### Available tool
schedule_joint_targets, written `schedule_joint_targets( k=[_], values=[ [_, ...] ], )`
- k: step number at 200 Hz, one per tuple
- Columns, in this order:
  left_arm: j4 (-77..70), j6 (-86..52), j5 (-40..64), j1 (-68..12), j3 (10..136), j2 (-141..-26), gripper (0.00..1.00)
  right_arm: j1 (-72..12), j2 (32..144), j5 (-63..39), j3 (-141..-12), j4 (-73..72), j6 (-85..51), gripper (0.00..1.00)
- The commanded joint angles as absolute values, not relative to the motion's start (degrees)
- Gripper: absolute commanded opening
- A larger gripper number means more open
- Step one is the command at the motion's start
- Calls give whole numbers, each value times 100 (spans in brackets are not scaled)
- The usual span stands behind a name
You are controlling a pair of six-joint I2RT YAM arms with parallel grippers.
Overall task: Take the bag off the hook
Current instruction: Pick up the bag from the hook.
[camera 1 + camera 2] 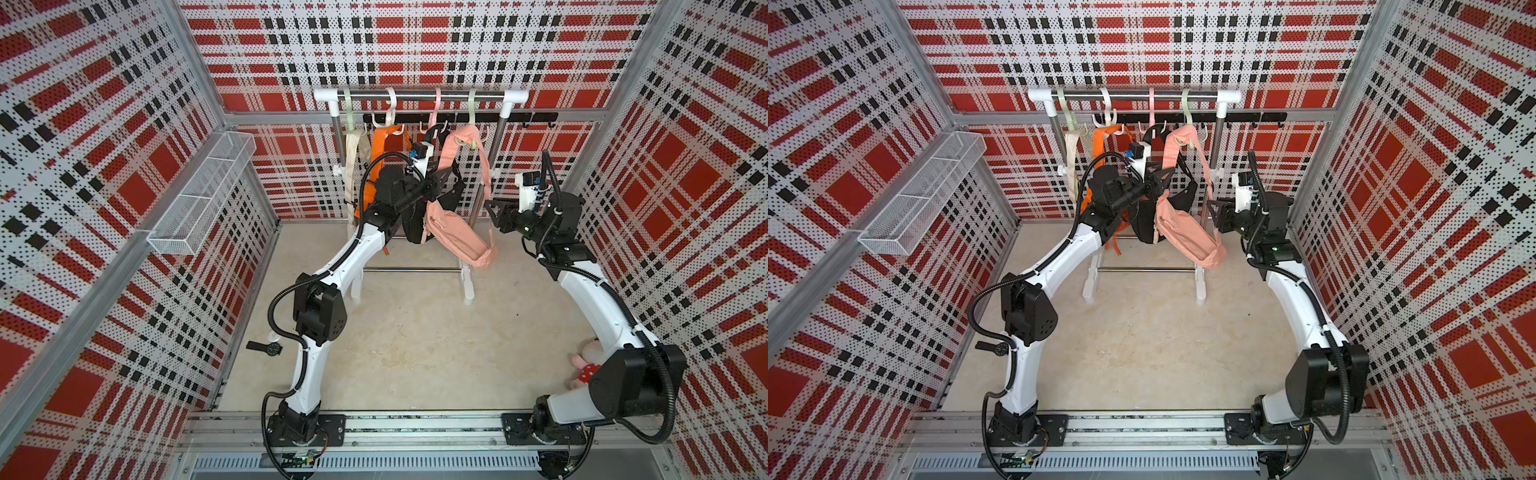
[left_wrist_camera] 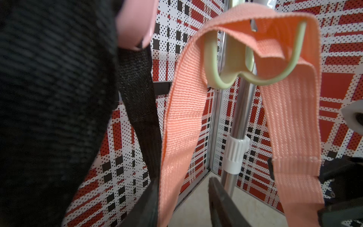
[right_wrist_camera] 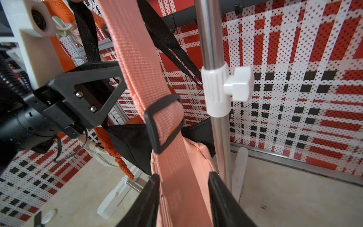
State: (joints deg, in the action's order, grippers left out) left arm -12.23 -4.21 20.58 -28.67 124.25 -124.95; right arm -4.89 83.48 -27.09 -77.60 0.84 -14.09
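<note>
Left wrist view: the bag (image 1: 457, 237) is hung by its strap (image 2: 184, 110) on the hook (image 2: 231, 68) at one to two o'clock, straddled unclenched by the left gripper (image 2: 182, 179) for lifting. The right gripper (image 3: 183, 175) is not clenched.

A robot test cell in a lab is indicated: a garment rack (image 1: 419, 96) is enclosed by plaid perforated panels (image 1: 104, 166) on aluminium framing (image 1: 199, 70), with a left arm (image 1: 353, 253) and right arm (image 1: 590, 299) bolted to a rail (image 1: 415, 428) before the rack.

Top views overhead toward rack (image 1: 419, 96); wrists close, sharing strap (image 2: 182, 118).
</note>
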Motion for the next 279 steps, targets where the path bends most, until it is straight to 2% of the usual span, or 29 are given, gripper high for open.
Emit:
schedule_joint_targets(
  k=[1,16,33,90,104,222,279],
  values=[
    [-1455,-342,2156,-2862,12532,-12564,35,-519,8287,-2593,-7744,-127,-1249,35],
    [-1570,-346,2219,-2857,12412,-12514,30,-519,8249,-2473,-7726,-140,-1248,27],
    [-1688,-365,2232,-2862,12228,-12418,23,-519,8230,-2490,-7742,-163,-1256,23],
    [-1763,-404,2257,-2855,12036,-12243,4,-510,8296,-2457,-7929,-58,-1362,0],
    [-1769,-421,2259,-2861,12016,-12192,0,-512,8304,-2461,-8004,-3,-1388,0],
    [-1745,-562,2115,-2871,11858,-11508,0,-517,8166,-2161,-8849,470,-1579,0],
    [-1689,-602,2250,-2917,11605,-11093,0,-519,7819,-2224,-8796,422,-1674,0]
  ],
)
